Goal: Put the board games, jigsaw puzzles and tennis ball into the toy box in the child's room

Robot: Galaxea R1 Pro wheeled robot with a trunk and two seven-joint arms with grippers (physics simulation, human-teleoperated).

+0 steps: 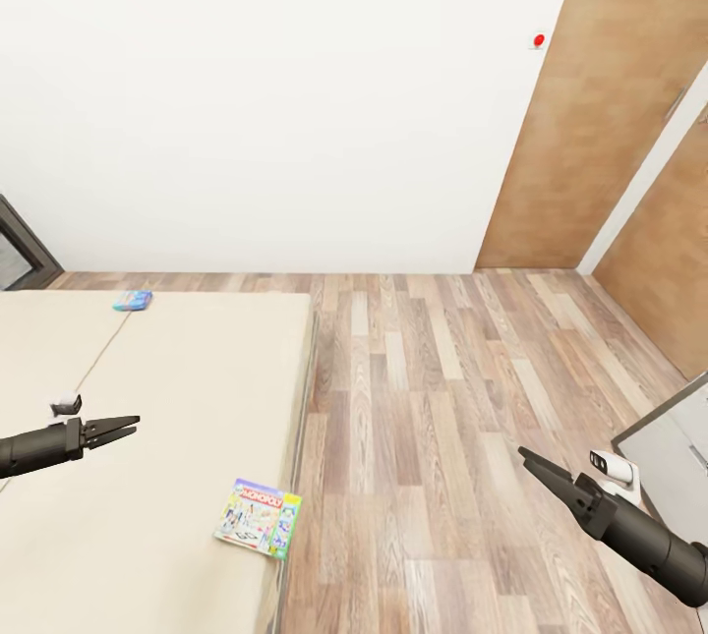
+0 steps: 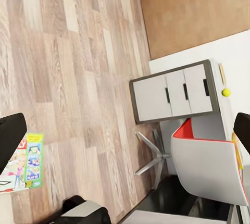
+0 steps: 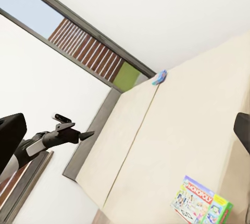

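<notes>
Monopoly board game [image 1: 259,516] is lying flat at the bed [image 1: 177,388] edge: light, stiff, slick; pinch 1 overhanging edge. Left gripper [image 1: 130,428] and right gripper [image 1: 526,458] are hovering far apart.

The word "MONOPOLY" is printed in white letters on a red strip across the lid of the Monopoly box [image 1: 259,517], which lies on the bed [image 1: 177,388] near its edge. The same word can be read on that box from the right wrist view [image 3: 202,200]. In the left wrist view the box [image 2: 23,162] shows colored pictures, and some of its words can be read. The blue box [image 1: 132,300] has print too small to read.
</notes>
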